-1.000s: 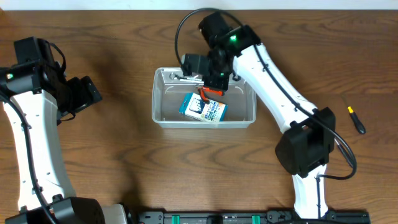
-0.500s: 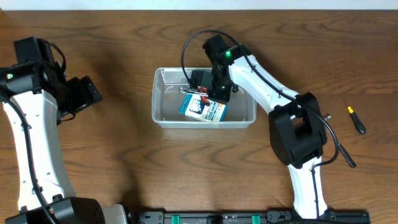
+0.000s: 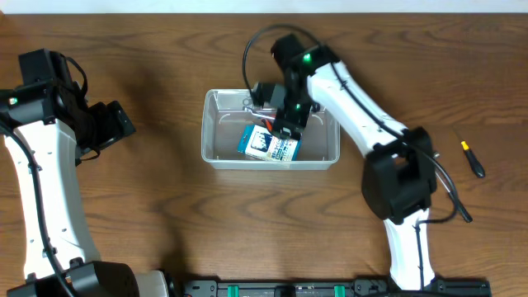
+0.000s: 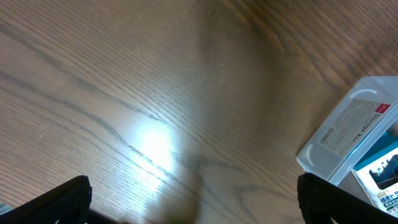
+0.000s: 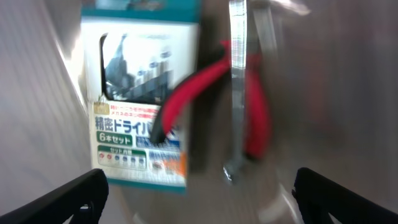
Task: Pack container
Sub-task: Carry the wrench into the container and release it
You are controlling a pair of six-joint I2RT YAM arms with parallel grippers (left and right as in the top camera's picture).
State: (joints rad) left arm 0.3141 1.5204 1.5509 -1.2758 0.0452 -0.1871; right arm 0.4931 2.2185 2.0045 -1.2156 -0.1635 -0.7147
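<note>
Container [image 3: 221,136] is sitting mid-tabletop, slightly toward the far edge, with its long side running parallel to that edge. Blue-and-white box [image 3: 270,146] is lying flat inside it, around the middle, close to the front wall. Red-handled pliers [image 5: 186,93] are lying in there too, one handle overlapping the box's edge. A silvery metal tool [image 5: 238,93] is crossing them. Can't tell what that tool is, since the right wrist view is coming out blurred.

Right arm [image 3: 363,107] is reaching in from the near right side of the tabletop, with its wrist hovering over the container's far half, above the pliers. Right fingers [image 5: 68,208] are standing wide apart and gripping nothing. Pliers and box are showing below the gap, clear of both tips.

Left arm [image 3: 33,165] is sitting by the left edge of the tabletop, well apart from the container. Left fingers [image 4: 62,205] are also standing wide with nothing between them, facing bare wood. The container's corner is showing at the right side of that view.

Small screwdriver [image 3: 472,157], black with a yellow band, is lying on the tabletop near the right edge, well apart from the container and beyond the right arm.
</note>
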